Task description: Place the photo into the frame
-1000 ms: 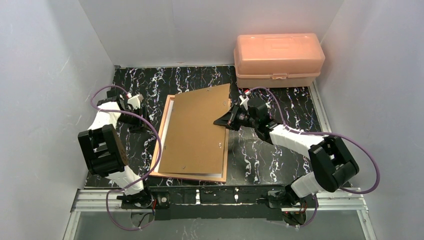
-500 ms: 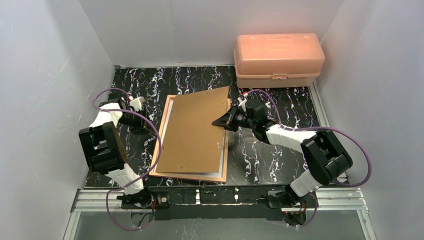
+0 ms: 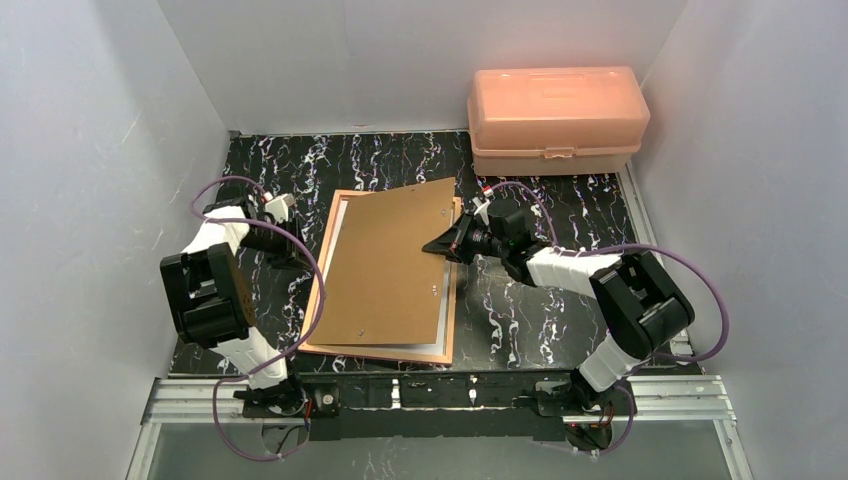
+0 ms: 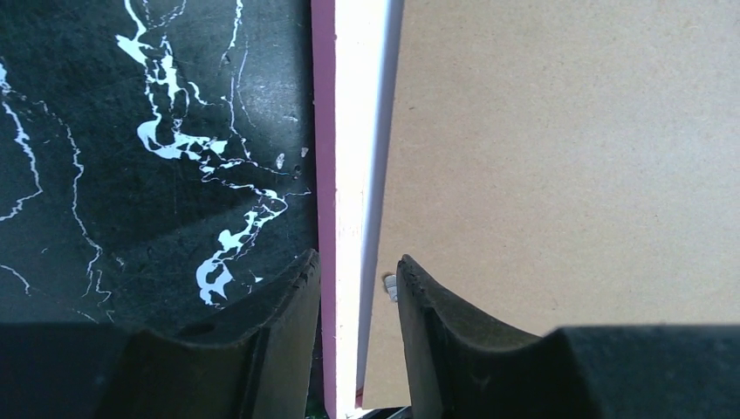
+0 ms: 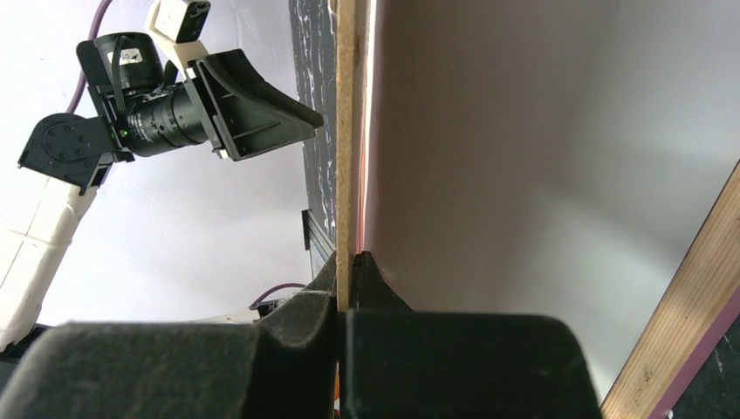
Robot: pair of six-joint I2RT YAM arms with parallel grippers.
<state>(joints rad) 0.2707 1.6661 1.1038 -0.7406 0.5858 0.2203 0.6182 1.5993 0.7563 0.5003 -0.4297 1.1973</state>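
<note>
The frame (image 3: pixel 400 355) lies tan back up on the black marble table, its pink edge (image 4: pixel 323 175) showing. A white strip, the photo's back (image 3: pixel 337 240), lies inside its left side and shows in the left wrist view (image 4: pixel 358 131). The picture side is hidden. The brown backing board (image 3: pixel 390 265) lies skewed on top. My right gripper (image 3: pixel 447 245) is shut on the board's right edge (image 5: pixel 346 131) and holds that edge raised over the pale sheet (image 5: pixel 541 175). My left gripper (image 3: pixel 300 255) is open, its jaws astride the frame's left edge (image 4: pixel 358 271).
A peach plastic box (image 3: pixel 555 118) stands at the back right of the table. White walls close in on the left, back and right. The frame's tan rim (image 5: pixel 681 332) shows below the raised board. Purple cables loop beside both arms.
My right gripper has shifted the board a little to the left and lowered its far corner. My left gripper has edged slightly toward the frame's left edge.
</note>
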